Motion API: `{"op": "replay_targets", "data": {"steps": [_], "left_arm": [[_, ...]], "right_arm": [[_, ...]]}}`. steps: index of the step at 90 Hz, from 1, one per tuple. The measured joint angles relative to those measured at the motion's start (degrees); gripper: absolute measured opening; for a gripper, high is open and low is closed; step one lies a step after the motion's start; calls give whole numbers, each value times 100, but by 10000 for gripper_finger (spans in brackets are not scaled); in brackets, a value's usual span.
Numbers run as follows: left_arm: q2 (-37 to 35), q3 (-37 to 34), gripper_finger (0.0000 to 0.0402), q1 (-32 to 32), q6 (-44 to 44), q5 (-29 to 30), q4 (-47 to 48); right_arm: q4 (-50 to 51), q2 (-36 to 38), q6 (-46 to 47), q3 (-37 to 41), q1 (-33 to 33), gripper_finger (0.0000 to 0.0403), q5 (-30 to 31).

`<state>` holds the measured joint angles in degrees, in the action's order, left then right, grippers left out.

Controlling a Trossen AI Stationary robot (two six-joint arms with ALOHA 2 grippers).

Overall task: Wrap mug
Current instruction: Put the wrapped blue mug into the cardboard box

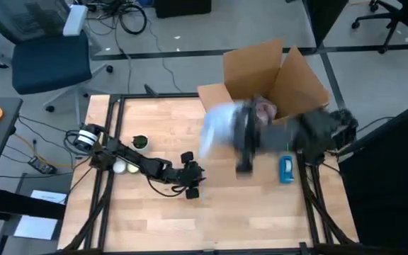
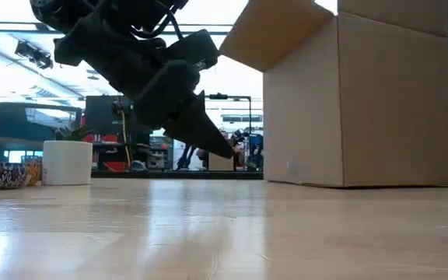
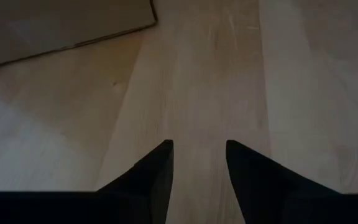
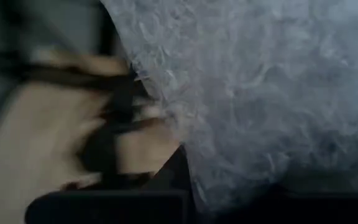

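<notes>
Right gripper (image 1: 222, 134) clamps wrap (image 4: 260, 93) beside open box (image 1: 275, 78); contents unclear. Left gripper (image 3: 199, 163) parted, empty.

A robotics lab: a wooden tabletop (image 1: 211, 219) in a metal frame on a grey floor, loose cables (image 1: 129, 18) trailing past a blue office chair (image 1: 48, 60), equipment racks (image 2: 123, 132) under bright ceiling lights.
</notes>
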<state>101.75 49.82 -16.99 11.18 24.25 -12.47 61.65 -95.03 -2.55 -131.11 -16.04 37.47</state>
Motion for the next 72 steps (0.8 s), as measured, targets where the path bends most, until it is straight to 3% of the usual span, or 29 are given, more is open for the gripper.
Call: {"op": "replay_targets", "data": {"steps": [10,23,32,40,50,56,72], "left_arm": [[0,0,131,0,2,0,-1],[0,0,131,-2,200,-2,14],[0,0,131,-2,392,-3,63],[0,0,131,-6,646,-30,146],[0,-2,131,-51,1017,-377,406],[0,-2,131,-89,1038,-540,504],[0,-4,131,-278,1168,-562,676]], "right_arm": [[169,287,648,0,1180,0,-248],[1323,400,2007,-4,2841,0,-1707],[2500,281,2419,6,3731,0,-2438],[2924,201,2498,124,4314,0,-2830],[2690,248,2591,513,4943,0,-4173],[2814,220,2626,679,5257,0,-4649],[2817,219,2608,1574,5568,0,-4571]]}}
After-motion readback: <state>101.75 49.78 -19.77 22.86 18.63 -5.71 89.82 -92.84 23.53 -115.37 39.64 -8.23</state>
